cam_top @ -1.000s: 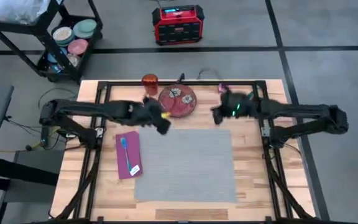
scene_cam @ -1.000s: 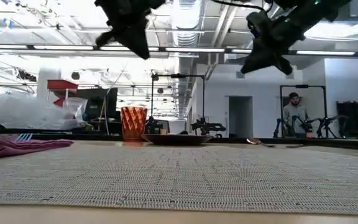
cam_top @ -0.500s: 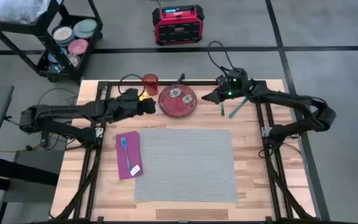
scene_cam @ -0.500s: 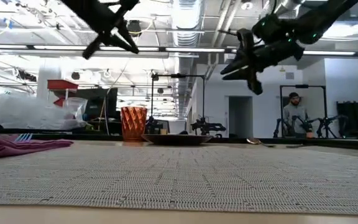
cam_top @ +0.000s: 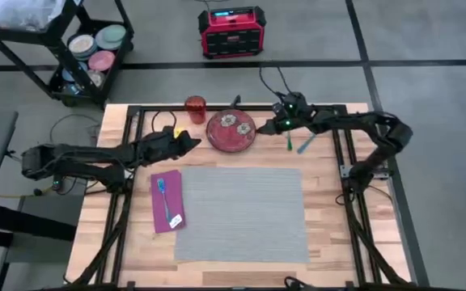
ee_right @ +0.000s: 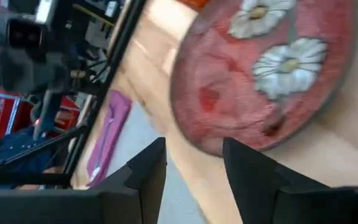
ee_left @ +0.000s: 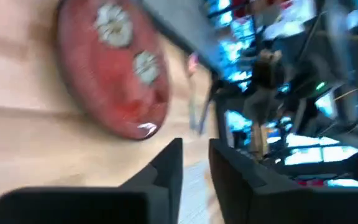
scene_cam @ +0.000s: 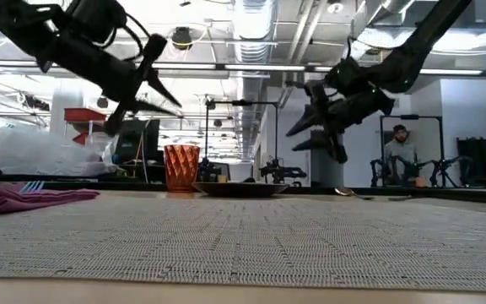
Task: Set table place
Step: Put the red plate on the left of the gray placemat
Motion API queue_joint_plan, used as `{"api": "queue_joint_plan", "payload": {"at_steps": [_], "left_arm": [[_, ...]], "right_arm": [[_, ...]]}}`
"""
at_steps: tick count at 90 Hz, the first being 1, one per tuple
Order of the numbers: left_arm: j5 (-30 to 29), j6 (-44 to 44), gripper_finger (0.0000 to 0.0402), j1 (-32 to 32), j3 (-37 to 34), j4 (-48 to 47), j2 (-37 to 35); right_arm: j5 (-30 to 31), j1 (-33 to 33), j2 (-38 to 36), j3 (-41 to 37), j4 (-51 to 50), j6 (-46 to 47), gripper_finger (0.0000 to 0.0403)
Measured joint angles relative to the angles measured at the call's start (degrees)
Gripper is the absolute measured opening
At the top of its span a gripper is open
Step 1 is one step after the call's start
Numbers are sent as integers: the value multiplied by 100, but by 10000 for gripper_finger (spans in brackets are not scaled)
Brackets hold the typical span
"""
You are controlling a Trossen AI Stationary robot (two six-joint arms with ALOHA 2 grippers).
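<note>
Napkin (cam_top: 167, 200): purple, flat on the table (cam_top: 330, 242), touching the left edge of the placemat (cam_top: 241, 212); blue utensil (cam_top: 164, 200) lies on it
My left gripper (cam_top: 191, 141): raised just left of the plate (cam_top: 231, 130), fingers (ee_left: 166, 165) nearly pressed together with a narrow gap, holding nothing
Cup (cam_top: 195, 107): orange, upright at the far edge, just left of the plate
Plate: red, flowered, beyond the placemat's far edge, not yet on it
My right gripper (cam_top: 275, 126): just right of the plate rim, above the table, fingers (ee_right: 145, 171) spread and empty
Teal utensil (cam_top: 289, 139): on bare wood right of the plate, another utensil (cam_top: 306, 145) beside it
Step judged: taking the plate
Method advised: lower my right fingers astride the near rim, close firmly on the lip, lift level, keep my left arm clear of the cup
</note>
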Motion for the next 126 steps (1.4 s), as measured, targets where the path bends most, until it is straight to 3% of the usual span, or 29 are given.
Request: {"api": "queue_joint_plan", "payload": {"at_steps": [32, 48, 58, 86, 104, 126], "left_arm": [[353, -126, 182, 519, 0, -520, 13], [669, -420, 212, 762, 2, -568, 470], [995, -568, 217, 835, 0, -356, 1030], [1183, -889, 217, 1058, 11, 1889, 2398], [1398, -1162, 217, 1140, 11, 2237, 2987], [1367, -1181, 217, 1315, 11, 2187, 3009]], "right_arm": [[-29, -307, 813, 33, 205, 363, 151], [-8, -409, 942, 222, 190, 415, 151], [110, -411, 944, 304, 149, 439, 150], [163, -457, 942, 378, -418, 410, 150], [163, -479, 942, 378, -526, 408, 150], [337, -479, 942, 403, -756, 404, 150]]}}
